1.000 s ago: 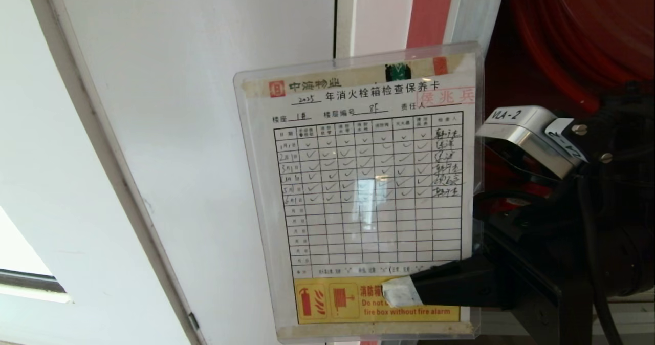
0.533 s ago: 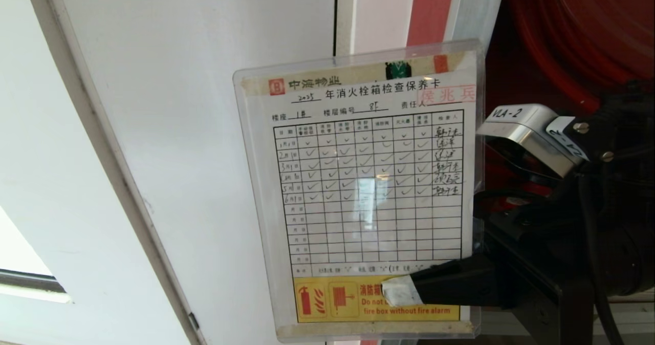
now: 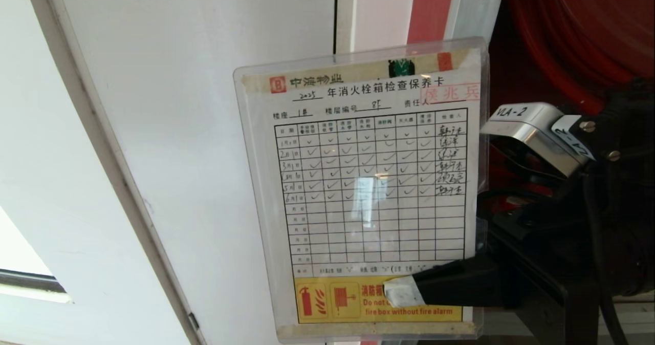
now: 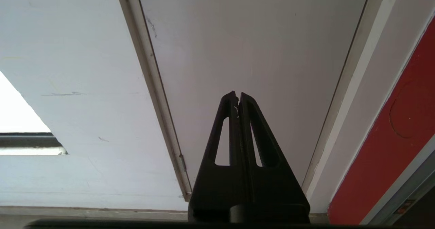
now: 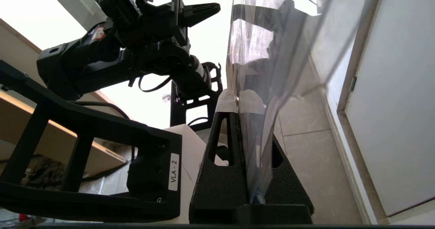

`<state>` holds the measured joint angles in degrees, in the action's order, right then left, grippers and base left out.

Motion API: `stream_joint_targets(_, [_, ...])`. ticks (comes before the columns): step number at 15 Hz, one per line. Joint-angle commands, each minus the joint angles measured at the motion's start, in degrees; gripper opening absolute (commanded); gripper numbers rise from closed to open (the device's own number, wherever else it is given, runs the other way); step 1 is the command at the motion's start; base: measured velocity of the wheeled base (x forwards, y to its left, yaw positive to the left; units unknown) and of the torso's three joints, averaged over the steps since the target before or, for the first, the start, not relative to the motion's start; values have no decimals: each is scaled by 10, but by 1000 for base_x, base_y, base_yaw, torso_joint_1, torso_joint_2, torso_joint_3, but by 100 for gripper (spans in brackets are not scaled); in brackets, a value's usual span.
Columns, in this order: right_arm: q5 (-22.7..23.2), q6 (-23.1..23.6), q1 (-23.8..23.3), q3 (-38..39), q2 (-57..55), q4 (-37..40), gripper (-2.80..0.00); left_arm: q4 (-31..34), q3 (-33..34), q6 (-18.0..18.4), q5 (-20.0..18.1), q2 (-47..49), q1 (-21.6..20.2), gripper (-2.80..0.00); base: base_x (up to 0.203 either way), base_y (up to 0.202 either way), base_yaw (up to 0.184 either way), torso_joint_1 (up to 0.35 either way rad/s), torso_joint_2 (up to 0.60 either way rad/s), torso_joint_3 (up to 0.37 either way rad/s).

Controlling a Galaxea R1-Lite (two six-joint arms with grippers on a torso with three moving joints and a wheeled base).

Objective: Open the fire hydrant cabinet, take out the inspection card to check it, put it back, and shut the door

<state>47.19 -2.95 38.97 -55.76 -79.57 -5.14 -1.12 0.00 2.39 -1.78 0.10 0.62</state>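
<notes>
The left gripper [image 4: 239, 96] (fingers pressed together) points at a white panel [image 4: 248, 49] beside a red strip [image 4: 390, 147].

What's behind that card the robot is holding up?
Behind the card show a white panel, a red strip and, at its right edge, the red cabinet interior. Whatever lies directly behind the card is covered.

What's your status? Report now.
Right gripper shut on inspection card, held up facing head camera. Left gripper shut, empty, parked. Nothing blocking.
</notes>
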Motion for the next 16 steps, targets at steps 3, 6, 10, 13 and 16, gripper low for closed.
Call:
stream_joint_targets(3, [2,0,0,6,16,0,-280,0,7,0,-1,0,0,-280,0,0,0,0,0,0])
stream_joint_targets(6, [-39,3,0,22,37,0,-280,0,7,0,-1,0,0,-280,0,0,0,0,0,0])
stream_joint_targets(10, [-87,4,-1,46,93,5,-280,0,7,0,-1,0,0,-280,0,0,0,0,0,0])
stream_joint_targets(13, [-144,6,-1,59,135,32,-280,0,7,0,0,0,0,-280,0,0,0,0,0,0])
stream_joint_targets(16, [-196,8,-1,51,174,85,-280,0,7,0,0,0,0,-280,0,0,0,0,0,0])
